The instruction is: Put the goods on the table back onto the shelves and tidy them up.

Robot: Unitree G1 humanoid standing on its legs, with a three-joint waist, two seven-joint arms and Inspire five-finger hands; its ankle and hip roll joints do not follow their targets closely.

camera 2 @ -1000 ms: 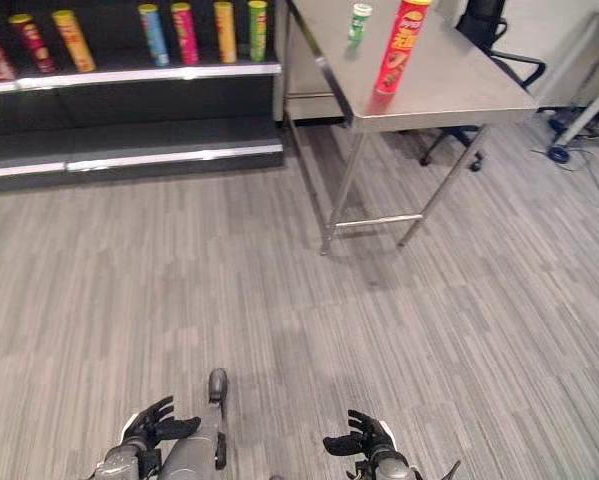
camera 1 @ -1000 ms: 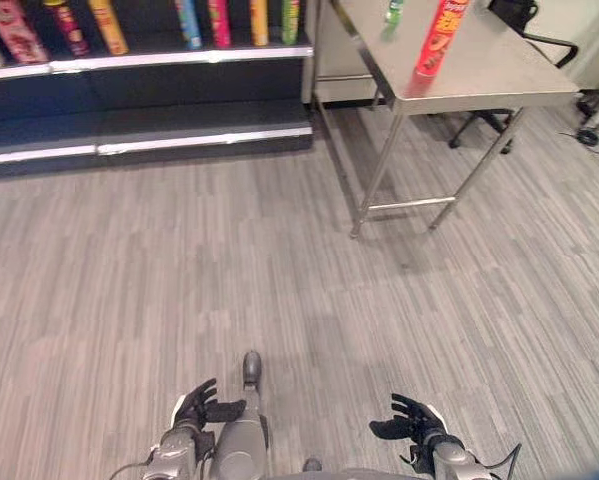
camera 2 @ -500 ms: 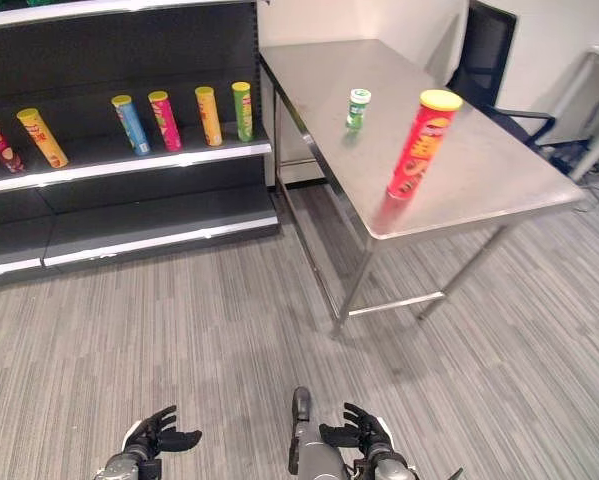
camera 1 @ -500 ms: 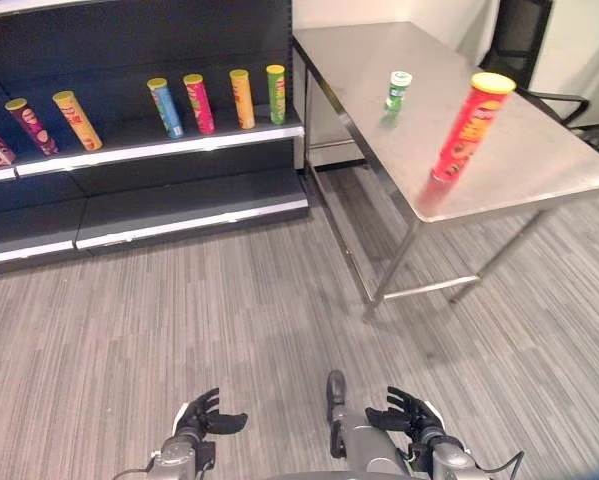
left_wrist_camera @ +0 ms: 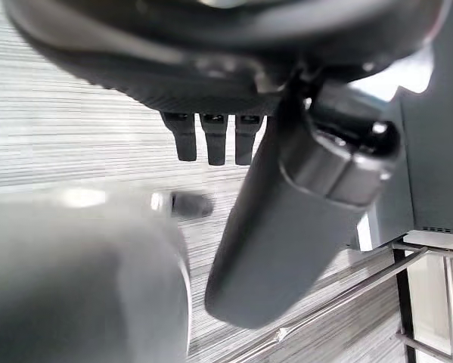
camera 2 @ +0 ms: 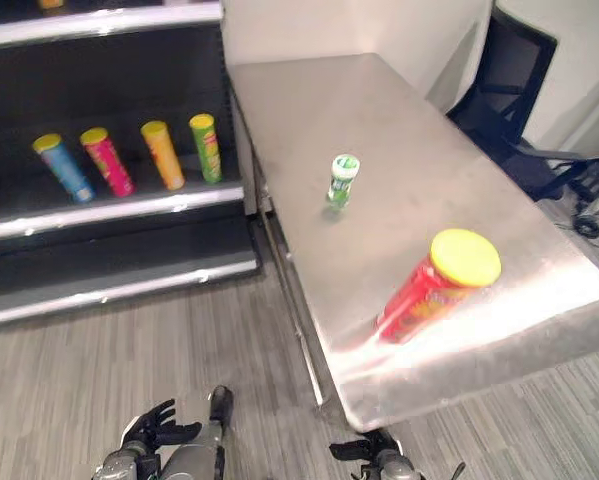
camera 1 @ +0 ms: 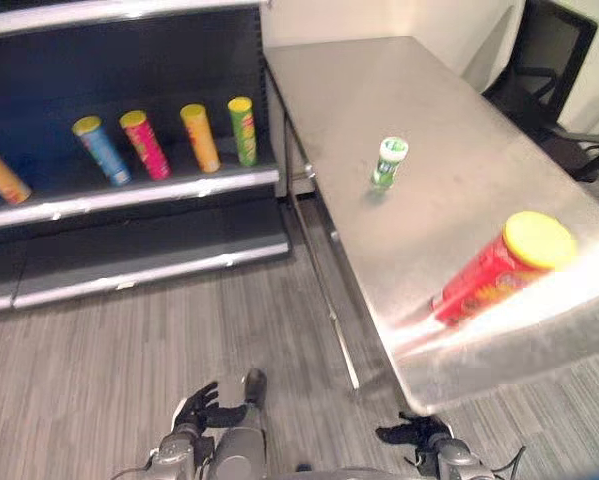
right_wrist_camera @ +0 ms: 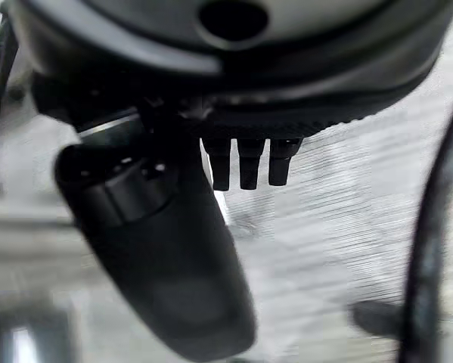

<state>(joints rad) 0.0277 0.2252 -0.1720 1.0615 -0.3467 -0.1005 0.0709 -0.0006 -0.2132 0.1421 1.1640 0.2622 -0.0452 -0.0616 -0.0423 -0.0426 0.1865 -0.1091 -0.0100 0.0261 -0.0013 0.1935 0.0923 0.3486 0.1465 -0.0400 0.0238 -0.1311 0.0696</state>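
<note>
The robot is closing on the table [camera 1: 459, 330]; the red can [camera 1: 494, 270] is looming at right, both hands [camera 1: 201, 410] [camera 1: 411, 434] hanging relaxed and empty.

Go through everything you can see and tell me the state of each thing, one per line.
Red can: upright on the table, lid on.
Small green bottle: upright, mid-table.
Shelf cans: standing in a row.
Left hand: open, low, holding nothing.
Right hand: open, low, holding nothing.
</note>
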